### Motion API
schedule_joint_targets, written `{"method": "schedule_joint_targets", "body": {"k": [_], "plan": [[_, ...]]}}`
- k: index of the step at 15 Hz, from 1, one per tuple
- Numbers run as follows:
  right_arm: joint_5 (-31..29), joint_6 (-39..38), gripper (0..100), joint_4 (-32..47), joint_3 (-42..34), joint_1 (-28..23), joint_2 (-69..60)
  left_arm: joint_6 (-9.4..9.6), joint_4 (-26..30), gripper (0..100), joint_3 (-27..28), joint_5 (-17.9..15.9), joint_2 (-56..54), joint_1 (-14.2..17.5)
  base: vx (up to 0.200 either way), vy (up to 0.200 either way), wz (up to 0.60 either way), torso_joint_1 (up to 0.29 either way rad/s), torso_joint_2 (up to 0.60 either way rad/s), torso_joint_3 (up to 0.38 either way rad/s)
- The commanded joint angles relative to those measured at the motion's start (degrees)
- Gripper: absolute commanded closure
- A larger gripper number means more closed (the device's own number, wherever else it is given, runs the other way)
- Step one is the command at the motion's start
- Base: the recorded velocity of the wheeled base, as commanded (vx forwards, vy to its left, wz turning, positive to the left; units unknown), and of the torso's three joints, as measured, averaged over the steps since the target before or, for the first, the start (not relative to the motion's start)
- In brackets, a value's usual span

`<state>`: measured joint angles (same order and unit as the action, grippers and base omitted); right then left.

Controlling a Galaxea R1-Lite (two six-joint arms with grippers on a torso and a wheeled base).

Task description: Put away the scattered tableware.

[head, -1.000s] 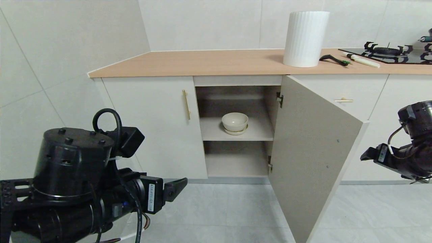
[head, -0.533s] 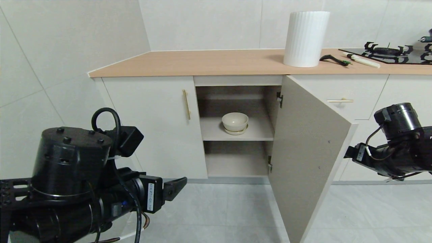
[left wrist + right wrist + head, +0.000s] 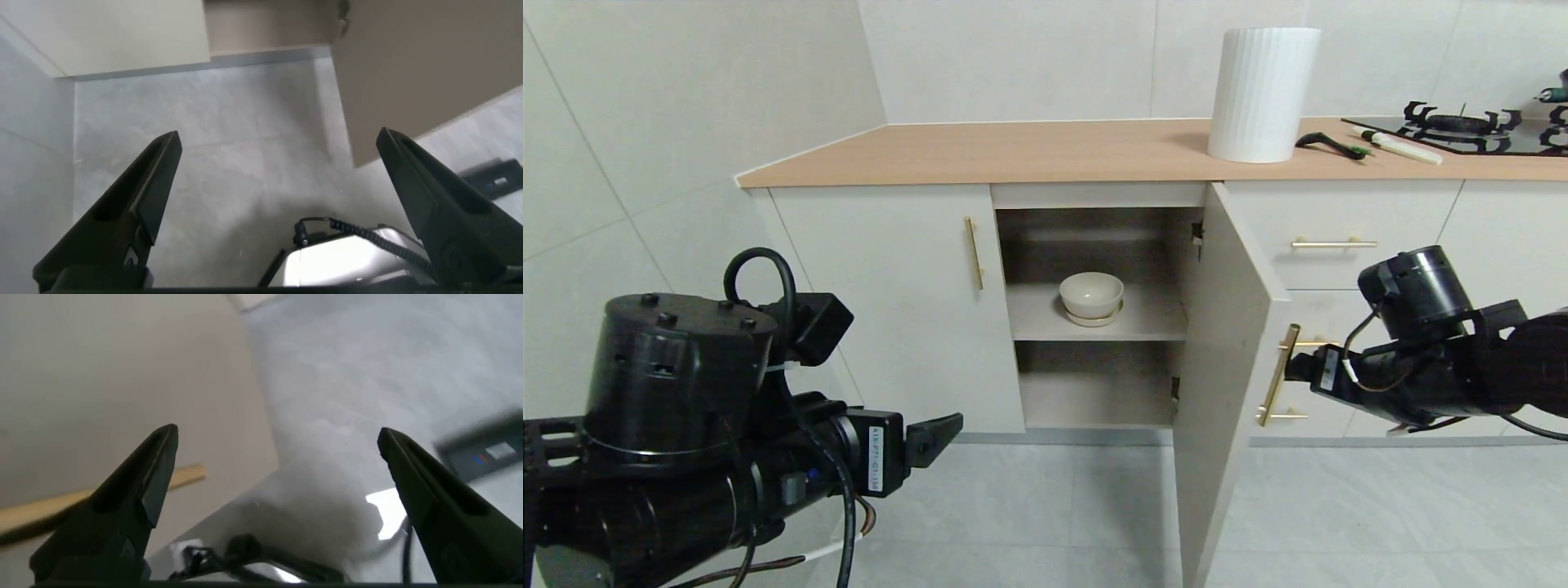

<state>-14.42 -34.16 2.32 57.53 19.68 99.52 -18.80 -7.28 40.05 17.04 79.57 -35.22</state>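
The left gripper (image 3: 935,431) is in the lower left of the head view, above the grey floor (image 3: 1054,506). Its two fingers (image 3: 139,196) are spread wide apart and hold nothing.

The right gripper (image 3: 1294,369) is at the middle right of the frame, right by the gold handle (image 3: 1276,377) of the cupboard door (image 3: 1225,327). Its fingers (image 3: 135,486) are spread wide too, with nothing gripped between them. I cannot tell if they touch the handle. The door stands partly open near the middle of the frame.

Inside the cupboard, on the upper shelf (image 3: 1147,314), a cream bowl (image 3: 1091,292) sits upright on a small plate (image 3: 1094,321) of the same colour. The bowl is round and smooth.

On the wooden counter (image 3: 1013,151), in the upper right, stands a tall white ribbed jar (image 3: 1262,94). A dark tool (image 3: 1327,144) lies just beside it.
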Motion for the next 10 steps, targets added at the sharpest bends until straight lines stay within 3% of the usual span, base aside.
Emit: {"method": "schedule_joint_targets", "body": {"k": [1, 8, 10], "plan": [[0.01, 0.32, 0, -0.12, 5.75, 5.55, 5.07, -0.01, -0.02, 0, 0.30, 0.01, 0.41, 1.29, 0.000, 0.000, 0.00, 0.000, 0.00, 0.000], [-0.26, 2.43, 0, 0.32, 29.22, 8.80, 24.93, 0.52, 0.07, 0, 1.17, 0.18, 0.41, 2.79, 0.000, 0.000, 0.00, 0.000, 0.00, 0.000], [-0.52, 2.43, 0, 0.32, 33.18, 8.80, 28.18, 1.84, 0.07, 0, 1.17, 0.27, 0.15, 2.79, 0.000, 0.000, 0.00, 0.000, 0.00, 0.000]]}}
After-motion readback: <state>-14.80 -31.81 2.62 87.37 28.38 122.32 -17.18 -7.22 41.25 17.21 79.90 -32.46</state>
